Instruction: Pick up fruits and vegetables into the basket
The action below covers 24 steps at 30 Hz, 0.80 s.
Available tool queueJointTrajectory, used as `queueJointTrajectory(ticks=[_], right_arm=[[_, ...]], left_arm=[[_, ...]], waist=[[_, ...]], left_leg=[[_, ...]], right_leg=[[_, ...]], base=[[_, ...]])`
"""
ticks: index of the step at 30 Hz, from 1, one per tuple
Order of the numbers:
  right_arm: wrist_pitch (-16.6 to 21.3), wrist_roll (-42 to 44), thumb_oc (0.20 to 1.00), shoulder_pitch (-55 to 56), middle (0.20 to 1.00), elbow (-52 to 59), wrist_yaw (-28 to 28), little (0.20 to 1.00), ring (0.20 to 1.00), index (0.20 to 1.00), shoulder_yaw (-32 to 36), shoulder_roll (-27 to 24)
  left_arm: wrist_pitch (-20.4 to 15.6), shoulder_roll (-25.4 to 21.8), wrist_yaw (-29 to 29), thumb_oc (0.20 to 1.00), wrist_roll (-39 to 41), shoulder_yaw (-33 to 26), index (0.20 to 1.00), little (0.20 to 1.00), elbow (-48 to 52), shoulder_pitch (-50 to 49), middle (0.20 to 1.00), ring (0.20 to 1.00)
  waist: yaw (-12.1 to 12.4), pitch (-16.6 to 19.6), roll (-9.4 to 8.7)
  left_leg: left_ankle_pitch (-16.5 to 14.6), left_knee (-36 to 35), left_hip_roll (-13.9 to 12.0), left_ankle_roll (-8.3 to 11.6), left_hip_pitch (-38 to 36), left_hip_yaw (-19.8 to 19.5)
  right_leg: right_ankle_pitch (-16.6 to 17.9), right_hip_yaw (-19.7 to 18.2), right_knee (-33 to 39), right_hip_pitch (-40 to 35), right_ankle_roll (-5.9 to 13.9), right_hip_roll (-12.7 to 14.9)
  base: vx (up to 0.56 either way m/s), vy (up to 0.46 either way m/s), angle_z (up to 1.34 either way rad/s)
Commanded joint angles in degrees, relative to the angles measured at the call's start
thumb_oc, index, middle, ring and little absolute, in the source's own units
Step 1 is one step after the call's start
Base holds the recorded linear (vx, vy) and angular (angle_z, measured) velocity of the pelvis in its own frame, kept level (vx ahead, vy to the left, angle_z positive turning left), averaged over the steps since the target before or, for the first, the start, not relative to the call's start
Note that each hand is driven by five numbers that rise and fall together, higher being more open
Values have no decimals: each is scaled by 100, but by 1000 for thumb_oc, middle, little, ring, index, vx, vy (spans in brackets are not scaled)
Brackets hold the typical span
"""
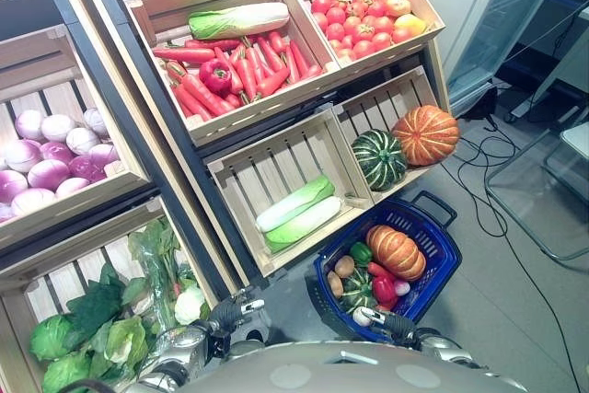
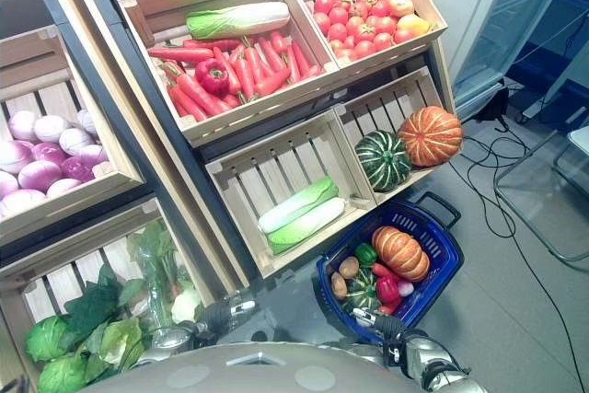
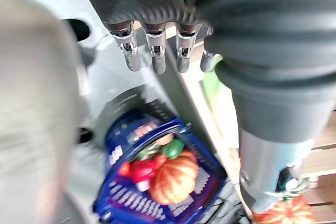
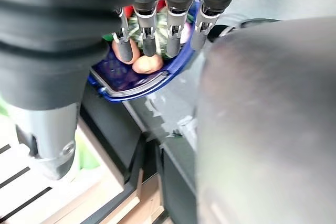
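Both hands hang low and empty in front of the robot. Left hand [image 3: 157,51]: fingers straight and loose, holding nothing, near the foot of the shelving. Right hand [image 4: 168,24]: fingers likewise relaxed and slack, nothing between them, hovering just over the near rim of the blue basket [image 1: 440,255].

Basket sits on the floor, just beside the lower right crates. Already inside: a small orange pumpkin [image 1: 396,251], a small striped green squash [image 1: 359,290], a green pepper, two potatoes and some red pieces. Room remains at the far end by the handle.

Stock on the shelves:
- two pale green cabbages [image 1: 296,213] in the lower middle crate, nearest the basket
- dark green squash [image 1: 378,159] and large orange pumpkin [image 1: 424,134] in the crate to its right
- carrots [image 1: 230,75] with a red pepper and a napa cabbage above
- tomatoes [image 1: 361,20] top right
- onions [image 1: 51,163] and leafy greens [image 1: 92,329] well to the left

Judgement: step in hand is choosing and reaching for the next item. The cabbages look the easiest; take one across its middle with a wide-spread hand, lift it clear of the crate lip, then set it down gently at the basket's emptier end so nothing rolls out.
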State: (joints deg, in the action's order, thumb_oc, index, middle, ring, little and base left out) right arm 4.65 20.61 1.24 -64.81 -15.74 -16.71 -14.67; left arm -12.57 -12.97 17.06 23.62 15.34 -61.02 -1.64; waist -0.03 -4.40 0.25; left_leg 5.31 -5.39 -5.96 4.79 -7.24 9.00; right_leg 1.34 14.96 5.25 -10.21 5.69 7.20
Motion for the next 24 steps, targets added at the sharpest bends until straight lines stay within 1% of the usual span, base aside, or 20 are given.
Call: queueJointTrajectory(ticks=[1,3,5,6,9,10,11,12,13,14,15,17,18,19,21,22,24], right_arm=[[802,203,1000,-392,1000,650,334,1000,1000,1000,-98,71],[976,216,1000,-313,1000,1086,541,1000,1000,1000,-83,-4],[1218,205,1000,-179,1000,1679,707,1000,1000,1000,-40,-120],[1225,158,1000,-120,1000,1907,769,1000,1000,1000,-13,-156],[1421,-25,1000,152,1000,2913,1030,1000,1000,1000,114,-327],[1418,-27,1000,157,1000,2919,1032,1000,1000,1000,114,-326],[1443,-36,1000,292,1000,3506,1197,1000,1000,1000,181,-406],[1523,-107,1000,350,1000,3854,1423,1000,1000,1000,203,-480],[1551,-132,1000,355,1000,3877,1451,1000,1000,1000,205,-485],[1639,-164,1000,336,1000,4051,1627,1000,1000,1000,222,-562],[1695,-205,1000,308,1000,4158,1779,1000,1000,1000,213,-607],[1856,-467,1000,195,1000,4355,2265,1000,1000,1000,182,-698],[1850,-524,1000,144,1000,4429,2398,1000,1000,1000,175,-736],[1862,-660,1000,18,1000,4582,2739,1000,1000,1000,148,-829],[1827,-826,1000,-125,1000,4771,3125,1000,1000,1000,116,-926],[1747,-909,1000,-236,1000,4982,3496,1000,1000,1000,90,-1039],[1680,-972,1000,-329,1000,5194,3757,1000,1000,1000,74,-1122]], left_arm=[[-850,-150,-408,1000,192,-196,1000,1000,620,437,1000,1000],[-983,-249,-513,1000,108,-207,1000,1000,1086,352,1000,1000],[-1202,-406,-626,1000,21,-193,1000,1000,1722,207,1000,1000],[-1163,-478,-649,1000,47,-195,1000,1000,1978,149,1000,1000],[-1262,-822,-478,1000,107,-278,1000,1000,3024,-59,1000,1000],[-1258,-824,-478,1000,108,-279,1000,1000,3030,-64,1000,1000],[-1219,-988,-422,1000,179,-363,1000,1000,3583,-138,1000,1000],[-1323,-1101,-532,1000,91,-366,1000,1000,3891,-146,1000,1000],[-1338,-1107,-544,1000,83,-363,1000,1000,3908,-146,1000,1000],[-1471,-1170,-672,1000,-5,-352,1000,1000,4064,-111,1000,1000],[-1505,-1210,-813,1000,-77,-337,1000,1000,4193,-72,1000,1000],[-1716,-1287,-1184,1000,-352,-263,1000,1000,4282,81,1000,1000],[-1755,-1298,-1305,1000,-414,-219,1000,1000,4283,151,1000,1000],[-1794,-1353,-1642,1000,-590,-128,1000,1000,4303,326,1000,1000],[-1826,-1389,-2039,1000,-726,-20,1000,1000,4266,552,1000,1000],[-1766,-1437,-2533,1000,-877,85,1000,1000,4235,780,1000,1000],[-1675,-1472,-2958,1000,-1095,174,1000,1000,4197,1034,1000,1000]], waist=[[132,-471,-136],[143,-503,-154],[132,-531,-167],[124,-534,-169],[82,-563,-163],[82,-561,-164],[51,-603,-152],[24,-645,-137],[21,-645,-136],[7,-691,-121],[-2,-737,-109],[-36,-885,-74],[-52,-937,-61],[-99,-1107,-29],[-165,-1299,11],[-248,-1486,51],[-330,-1656,66]], left_leg=[[-704,203,143,-184,-206,194],[-702,211,132,-193,-187,171],[-708,224,112,-199,-179,150],[-711,228,103,-199,-176,146],[-713,256,56,-202,-150,122],[-714,257,56,-202,-149,121],[-711,290,30,-201,-118,100],[-714,364,5,-195,-55,94],[-716,373,3,-194,-45,92],[-722,451,-22,-186,19,86],[-732,541,-37,-180,88,85],[-769,856,-66,-165,338,65],[-784,987,-72,-160,446,56],[-802,1243,-87,-151,664,41],[-813,1437,-97,-142,885,26],[-817,1611,-98,-139,1091,28],[-823,1798,-88,-147,1343,31]], right_leg=[[-80,65,-354,199,127,149],[-75,56,-365,211,117,150],[-84,41,-387,224,108,150],[-93,36,-401,231,109,154],[-155,22,-526,274,111,187],[-157,22,-528,275,111,187],[-196,17,-627,320,113,212],[-233,21,-732,389,110,239],[-239,21,-746,400,109,242],[-267,19,-837,478,102,264],[-297,22,-920,547,89,277],[-369,4,-1203,812,51,318],[-397,-12,-1326,928,37,333],[-448,-56,-1586,1172,7,362],[-517,-128,-1857,1434,-16,373],[-599,-209,-2120,1699,-43,379],[-660,-291,-2380,2009,-69,377]], base=[[9,-43,4],[28,-41,6],[61,-33,9],[65,-21,9],[72,-19,7],[89,-23,3],[89,-29,2],[91,-30,2],[48,-30,3],[16,-25,3],[1,-31,2],[0,0,0],[-44,0,-1],[-77,15,2],[-101,25,3],[-105,23,-4],[-91,5,-11]])
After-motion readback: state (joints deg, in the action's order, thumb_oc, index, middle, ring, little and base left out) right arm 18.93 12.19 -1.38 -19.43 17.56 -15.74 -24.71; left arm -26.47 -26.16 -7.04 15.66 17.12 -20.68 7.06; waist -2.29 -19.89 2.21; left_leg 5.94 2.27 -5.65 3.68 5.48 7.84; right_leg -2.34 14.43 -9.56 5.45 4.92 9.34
